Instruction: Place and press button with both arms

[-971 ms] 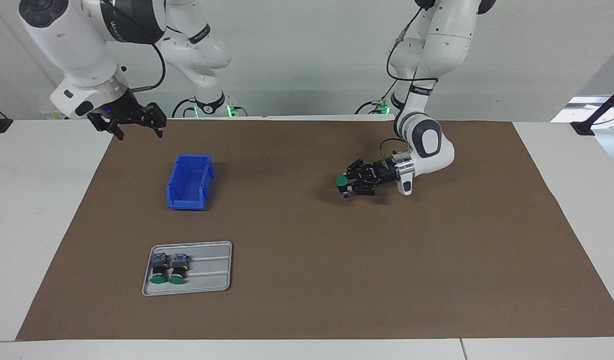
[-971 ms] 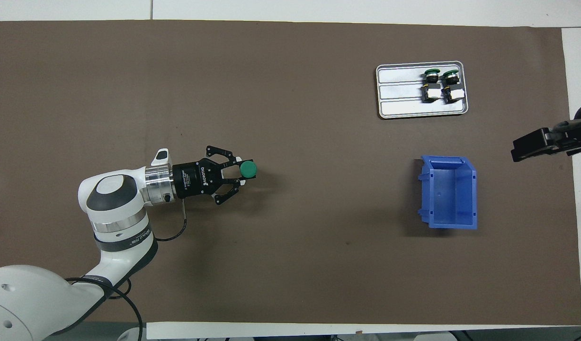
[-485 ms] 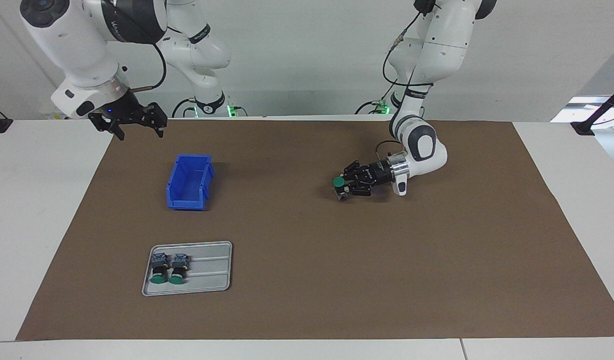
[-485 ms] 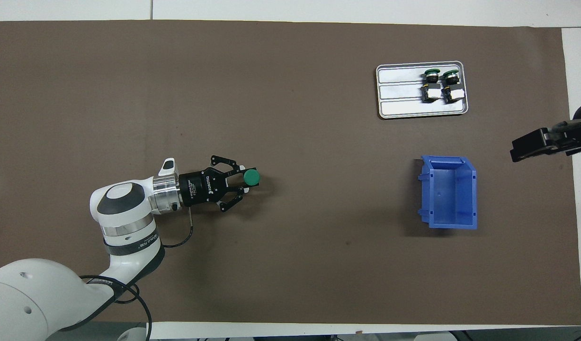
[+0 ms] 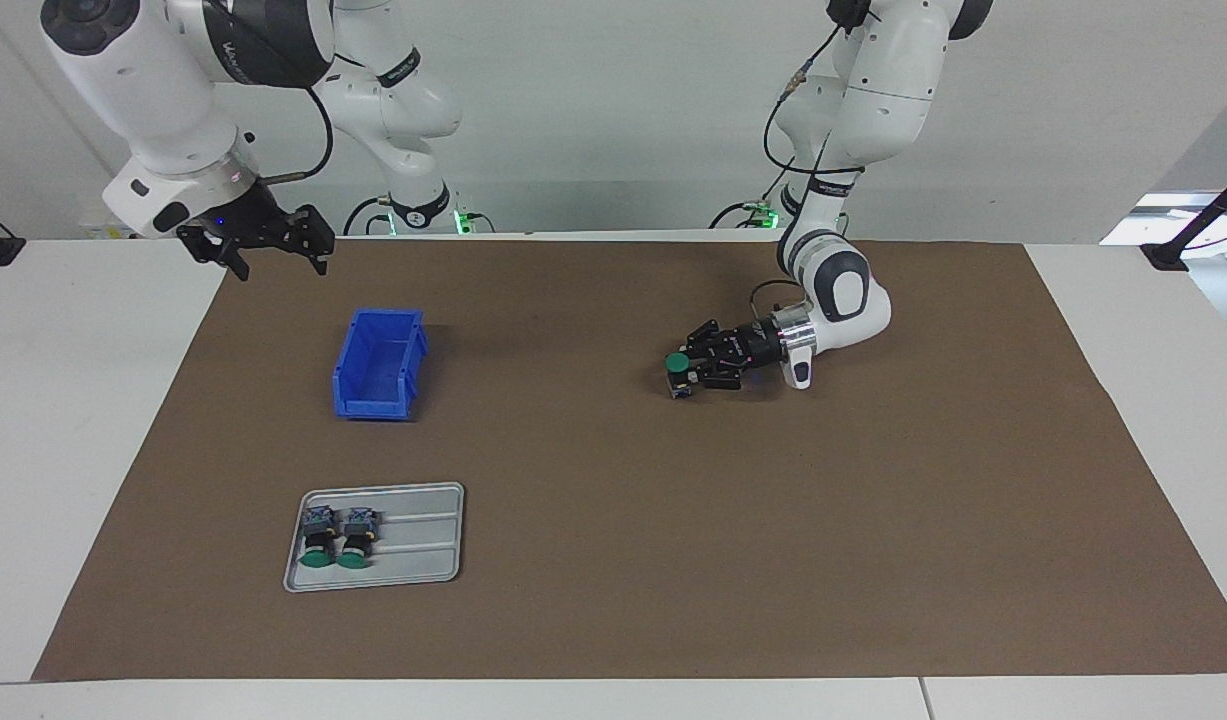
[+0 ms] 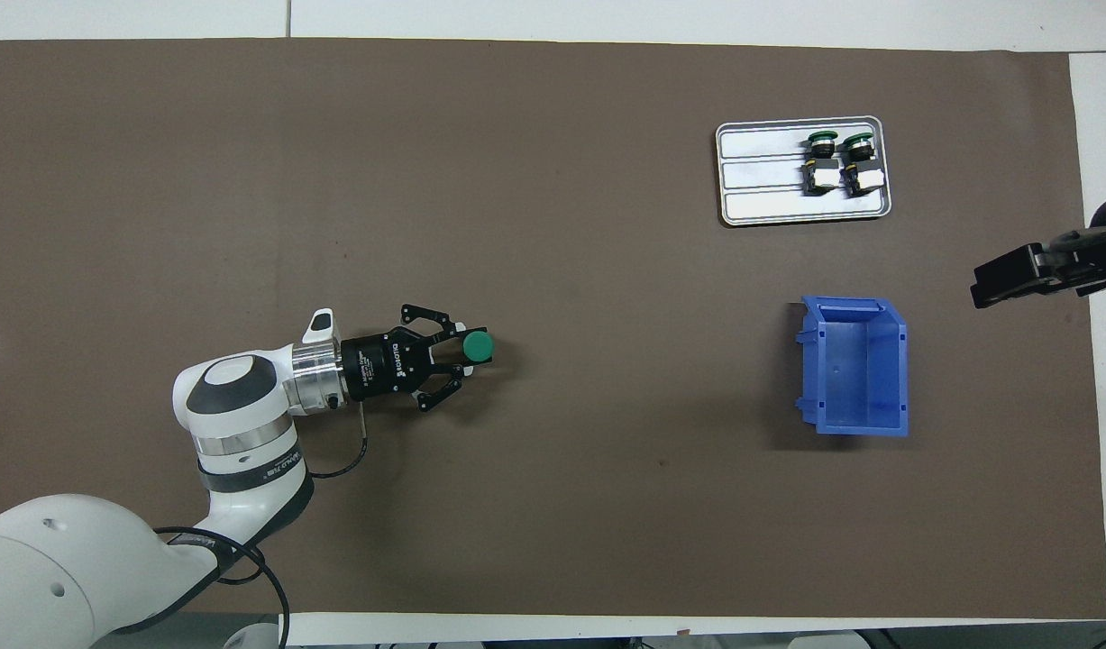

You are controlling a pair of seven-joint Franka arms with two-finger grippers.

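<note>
Button (image 5: 680, 373) stood upright on mat, cap up, gripped at fingertips of low left gripper (image 5: 695, 371); right gripper (image 5: 273, 243), fingers spread wide, is parked well apart, high beside blue bin (image 5: 378, 363).

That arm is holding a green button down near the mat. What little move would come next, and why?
Probably letting go. The left gripper has the button upright, its base seemingly at the brown mat, so releasing would leave it standing there. The right gripper waits, open, near the blue bin.
</note>
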